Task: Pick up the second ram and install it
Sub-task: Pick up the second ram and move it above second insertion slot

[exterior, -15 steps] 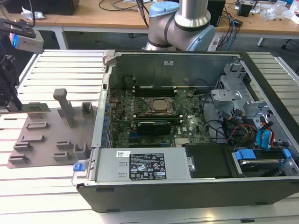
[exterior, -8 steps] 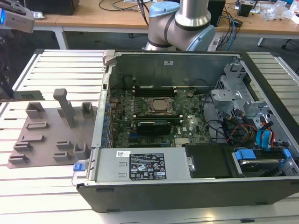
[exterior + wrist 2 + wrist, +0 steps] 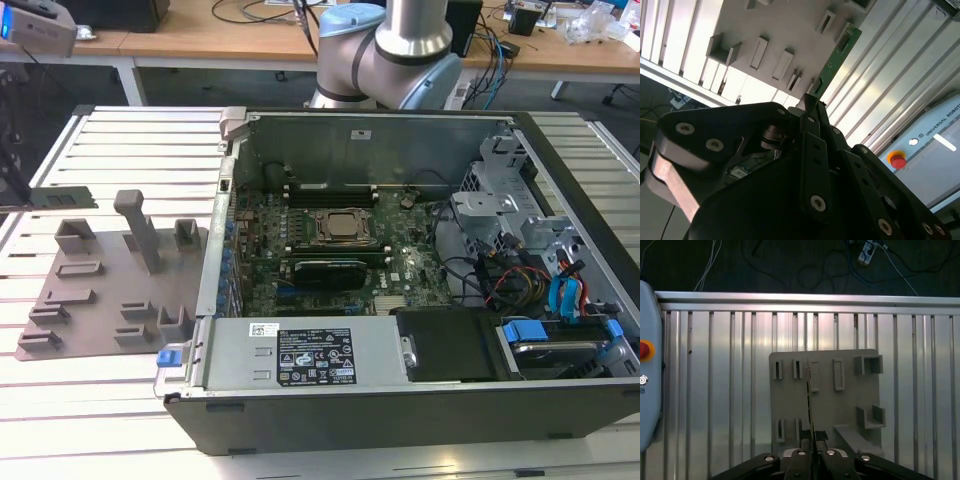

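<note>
The second ram (image 3: 62, 197) is a thin green stick held level in the air at the exterior view's far left, above the grey tray (image 3: 100, 290). My gripper (image 3: 20, 190) is shut on one end of it. The second wrist view shows the green board (image 3: 837, 57) sticking out past the dark fingertips (image 3: 812, 107). Seen edge-on in the first wrist view, the ram (image 3: 809, 395) is a narrow dark line running from the gripper (image 3: 810, 442) over the tray (image 3: 850, 405). The open computer case (image 3: 400, 400) with its motherboard (image 3: 330, 240) lies to the exterior view's right.
The grey tray carries raised holders and one tall post (image 3: 138, 225). A teach pendant with a red button (image 3: 644, 350) lies on the slatted metal table (image 3: 715, 390). A black card (image 3: 325, 270) and bundled cables (image 3: 520, 280) sit inside the case. The arm's base (image 3: 390, 50) stands behind the case.
</note>
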`<state>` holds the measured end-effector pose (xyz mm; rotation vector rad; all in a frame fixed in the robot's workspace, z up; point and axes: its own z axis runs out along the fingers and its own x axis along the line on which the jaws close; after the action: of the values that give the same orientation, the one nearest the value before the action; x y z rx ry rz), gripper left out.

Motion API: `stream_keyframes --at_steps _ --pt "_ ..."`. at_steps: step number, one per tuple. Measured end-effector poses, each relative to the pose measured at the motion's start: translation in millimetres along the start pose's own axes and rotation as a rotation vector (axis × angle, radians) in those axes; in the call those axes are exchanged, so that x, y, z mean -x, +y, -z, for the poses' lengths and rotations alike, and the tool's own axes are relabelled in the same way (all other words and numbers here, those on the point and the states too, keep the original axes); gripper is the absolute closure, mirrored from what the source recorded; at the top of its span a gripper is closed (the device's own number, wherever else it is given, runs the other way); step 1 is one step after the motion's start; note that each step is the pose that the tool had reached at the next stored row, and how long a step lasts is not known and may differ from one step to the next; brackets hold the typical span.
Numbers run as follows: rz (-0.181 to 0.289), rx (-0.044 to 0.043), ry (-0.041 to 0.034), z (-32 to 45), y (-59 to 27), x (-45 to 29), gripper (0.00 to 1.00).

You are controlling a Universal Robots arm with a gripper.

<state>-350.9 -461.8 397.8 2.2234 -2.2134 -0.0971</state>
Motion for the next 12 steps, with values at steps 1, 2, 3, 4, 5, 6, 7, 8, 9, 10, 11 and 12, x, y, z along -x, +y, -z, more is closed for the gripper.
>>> stream_keyframes --at_steps 1,2,3,4,5,6,7,8,9,10,11,12 --pt "0.000 0.0000 0.0000 0.2 -5.6 0.0 0.87" --pt "0.000 0.0000 0.0007 0.4 -11.1 -0.1 0.87" --pt "0.000 0.0000 0.0011 0.7 -14.7 0.0 0.87" --pt "0.000 0.0000 0.0012 0.7 -16.8 0.0 0.87" --pt "0.000 0.0000 0.0014 0.9 -21.1 0.0 0.87" --pt "0.000 0.0000 0.0016 1.1 -25.3 -0.1 0.87" --pt "0.000 0.0000 0.0016 1.3 -29.9 -0.1 0.87" --pt "0.000 0.0000 0.0016 1.6 -35.0 -0.1 0.87" --pt "0.000 0.0000 0.0016 1.7 -38.0 -0.1 0.87" --pt "0.000 -0.0001 0.0015 1.9 -41.9 -0.1 0.87" --pt "0.000 0.0000 0.0016 2.1 -46.8 -0.1 0.87" --pt "0.000 0.0000 0.0016 2.2 -49.5 -0.2 0.87"
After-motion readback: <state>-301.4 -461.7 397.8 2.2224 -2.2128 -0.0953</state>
